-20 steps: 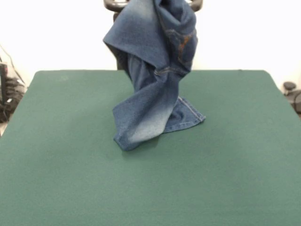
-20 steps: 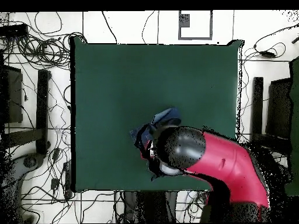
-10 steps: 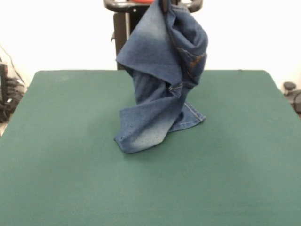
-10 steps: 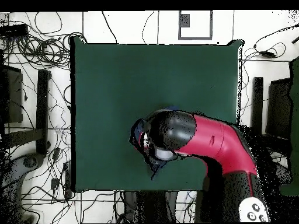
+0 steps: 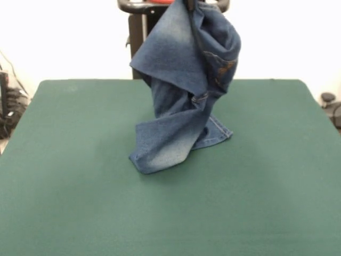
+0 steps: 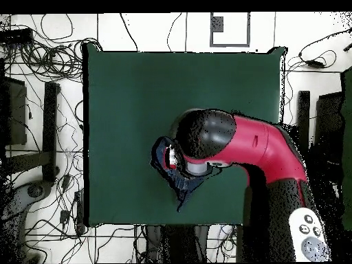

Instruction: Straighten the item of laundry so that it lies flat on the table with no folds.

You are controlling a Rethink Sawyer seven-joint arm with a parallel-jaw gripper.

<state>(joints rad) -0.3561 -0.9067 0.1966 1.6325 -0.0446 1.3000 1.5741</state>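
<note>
Your gripper (image 5: 187, 4) shows only as a dark tip at 12 o'clock in the front view, buried in the top of the blue denim jeans (image 5: 184, 90), which hang from it, so it has the cloth pinched; how far the jaws stand apart you cannot tell. From that hold the jeans fall as a twisted, bunched column, with a faded whitish panel facing you toward 11 o'clock and an orange-stitched pocket turned toward 3 o'clock. The lower part rests on the large dark green cloth-topped table (image 5: 64, 202), around the middle of the top: one faded leg end lies flat pointing toward 7 o'clock, and a hemmed cuff with tan stitching pokes out toward 4 o'clock. The cloth is folded over itself, not spread. In the overhead view the red and black arm (image 6: 265, 155) reaches in from 4 o'clock, its black rounded head covering most of the jeans (image 6: 180, 187), with denim showing at its 8 o'clock side, held above the table (image 6: 124, 89).
</note>
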